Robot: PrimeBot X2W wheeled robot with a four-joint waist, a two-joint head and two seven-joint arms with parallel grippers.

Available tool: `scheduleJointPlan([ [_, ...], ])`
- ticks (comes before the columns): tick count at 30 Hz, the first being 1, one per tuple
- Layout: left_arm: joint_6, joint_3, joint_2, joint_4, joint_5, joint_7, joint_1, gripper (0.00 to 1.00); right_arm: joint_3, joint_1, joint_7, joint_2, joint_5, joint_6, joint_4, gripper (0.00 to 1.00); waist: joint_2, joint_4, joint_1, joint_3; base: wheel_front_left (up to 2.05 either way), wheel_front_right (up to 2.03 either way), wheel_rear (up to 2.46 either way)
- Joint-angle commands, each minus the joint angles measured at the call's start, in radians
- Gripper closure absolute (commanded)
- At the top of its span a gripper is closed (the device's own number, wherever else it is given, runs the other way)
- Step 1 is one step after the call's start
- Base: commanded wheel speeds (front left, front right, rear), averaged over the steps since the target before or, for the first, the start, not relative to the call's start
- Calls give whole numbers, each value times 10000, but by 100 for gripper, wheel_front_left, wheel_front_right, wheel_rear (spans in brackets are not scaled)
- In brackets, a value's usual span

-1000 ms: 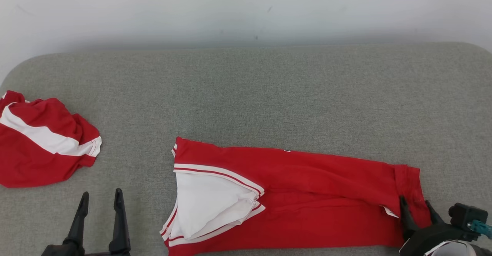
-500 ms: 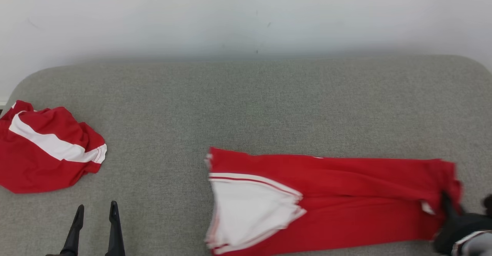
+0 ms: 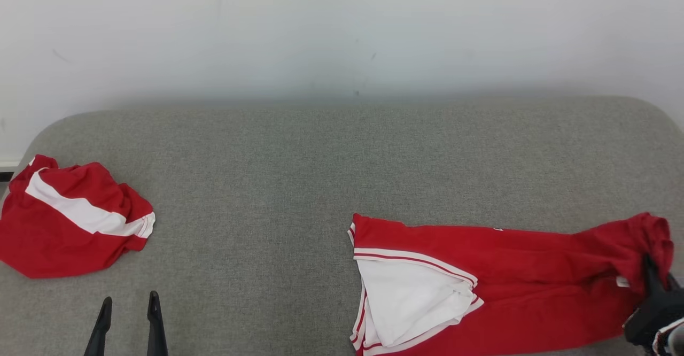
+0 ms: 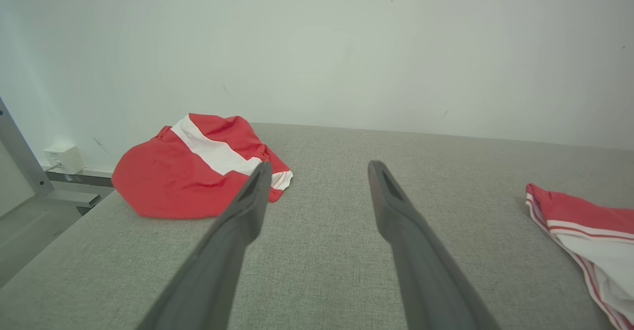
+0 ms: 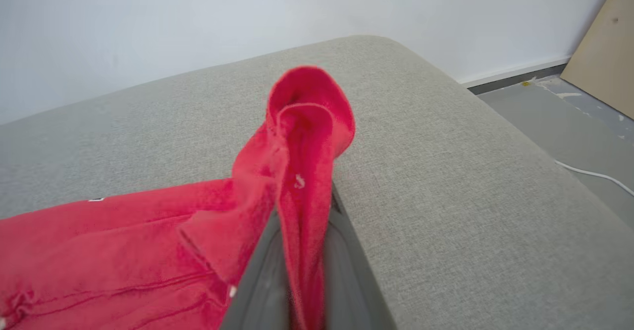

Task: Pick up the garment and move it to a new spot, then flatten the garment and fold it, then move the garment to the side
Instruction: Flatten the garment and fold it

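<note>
Garment (image 3: pixel 507 276): red with a white striped panel, found lying on the right front part of the grey cloth-covered desk (image 3: pixel 320 158) as a long, mostly flat strip. The white panel end pointed towards the middle of the desk, and layered edges there suggested at least one lengthwise fold was already made.

Right claw (image 5: pixel 304 211): closed tight on the garment's right-hand end. The pinched cloth stood up in a small peak between the fingers, clear of the desk, while the rest of the strip rested on the surface. The grip appeared secure, though only a narrow bunch of cloth was held.

Left claw (image 3: pixel 128 313): fingers spread wide, nothing between them, positioned over the near left of the desk and well apart from the garment.

A second garment (image 3: pixel 69 227), also red and white, lay crumpled at the far left edge, untouched.

Assessment: relocation and flattening appeared complete, and folding at least begun. The strip was long, so a crosswise fold may be outstanding. Whether the present grasp served that fold or the final move aside could not be determined.
</note>
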Motion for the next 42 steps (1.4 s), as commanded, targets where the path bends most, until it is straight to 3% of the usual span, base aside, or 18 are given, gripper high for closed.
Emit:
scheduleJointPlan([
  [1,-29,26,-26,-41,59,-31,171,0,69,82,26,117,73,-26,-186,100,0,-22,0,-58,0,0,0],
  [11,-62,-192,-48,-145,248,-31,30,0,1425,612,948,1917,11,-26,-3152,100,0,79,0,-43,0,0,0],
  [16,-71,-403,-51,-69,272,-31,-124,0,2173,617,1398,2838,-183,-26,-3866,100,0,237,0,27,0,0,0],
  [23,-47,-779,-53,46,209,-31,-378,0,2813,326,1503,3691,-339,-26,-3692,100,0,626,0,119,0,0,0],
  [31,-29,-1007,-54,124,90,-31,-594,0,3146,-63,1174,3929,-265,-25,-2722,100,0,894,0,253,0,0,0],
  [38,1,-1143,-54,191,-12,-31,-743,0,3976,-374,713,3933,639,-25,-2171,100,0,926,0,367,0,0,0],
  [39,-10,-1160,-53,209,-33,-31,-741,0,4056,-428,614,3934,689,-26,-2077,66,0,912,0,374,0,0,0],
  [40,-19,-1183,-53,224,-40,-31,-752,0,4152,-499,505,3934,719,-26,-1978,22,0,897,0,378,0,0,0],
  [41,-15,-1192,-55,230,-43,-31,-760,0,4232,-552,431,3935,769,-25,-1880,0,0,879,0,379,0,0,0],
  [42,-7,-1200,-53,240,-44,-31,-764,0,4253,-632,254,3932,771,-25,-1833,0,0,854,0,378,0,0,0],
])
